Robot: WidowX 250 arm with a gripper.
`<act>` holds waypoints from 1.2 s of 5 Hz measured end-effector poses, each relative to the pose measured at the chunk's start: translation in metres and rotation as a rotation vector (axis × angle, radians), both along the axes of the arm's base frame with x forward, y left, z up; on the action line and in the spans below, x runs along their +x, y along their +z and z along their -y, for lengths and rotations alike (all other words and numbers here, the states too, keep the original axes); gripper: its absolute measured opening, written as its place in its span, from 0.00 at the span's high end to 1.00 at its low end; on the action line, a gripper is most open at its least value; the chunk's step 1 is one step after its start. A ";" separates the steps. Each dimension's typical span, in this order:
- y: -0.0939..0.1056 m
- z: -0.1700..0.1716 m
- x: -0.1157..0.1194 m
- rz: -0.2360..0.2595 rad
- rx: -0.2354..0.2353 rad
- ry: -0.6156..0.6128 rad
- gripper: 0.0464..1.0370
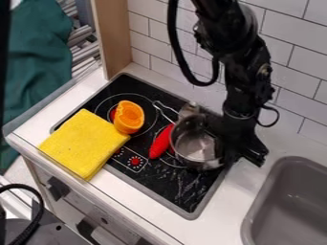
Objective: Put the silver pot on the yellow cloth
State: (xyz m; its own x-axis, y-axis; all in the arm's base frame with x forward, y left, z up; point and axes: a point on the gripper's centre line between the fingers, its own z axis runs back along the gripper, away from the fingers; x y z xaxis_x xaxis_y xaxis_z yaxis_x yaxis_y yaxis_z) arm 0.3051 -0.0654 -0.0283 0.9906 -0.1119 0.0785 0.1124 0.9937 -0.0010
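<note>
- Nearest, at lower left: black knobs on the front of the toy kitchen (96,208), below the edge of the white counter (156,215).
- Lower right: a grey sink (256,210), set into the counter.
- Left of centre: the folded yellow cloth (83,143), lying partly over the black stove top (185,189) and partly over the counter.
- Just right of the cloth: a red dial (135,161) on the stove's printed panel.
- Centre: a red object (161,142), beside the left side of the pot.
- Right half of the stove: the silver pot (197,146), upright, its open top showing a shiny inside; it is apart from the cloth.
- Right side of the pot: the black gripper (239,149), lowered close to the rim. Whether its jaws are apart or closed, and whether they grasp the pot, cannot be told.
- Beyond the cloth's right corner: a cut orange (129,117).
- Farthest: the white tiled wall (156,40), behind the arm.
</note>
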 end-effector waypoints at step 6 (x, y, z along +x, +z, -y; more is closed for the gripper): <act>0.068 -0.159 -0.060 0.137 0.078 0.520 0.99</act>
State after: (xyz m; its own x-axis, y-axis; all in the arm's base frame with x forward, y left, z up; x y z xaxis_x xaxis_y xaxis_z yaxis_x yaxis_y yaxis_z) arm 0.2455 0.0936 0.0393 0.8982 0.3795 0.2220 -0.4002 0.9148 0.0554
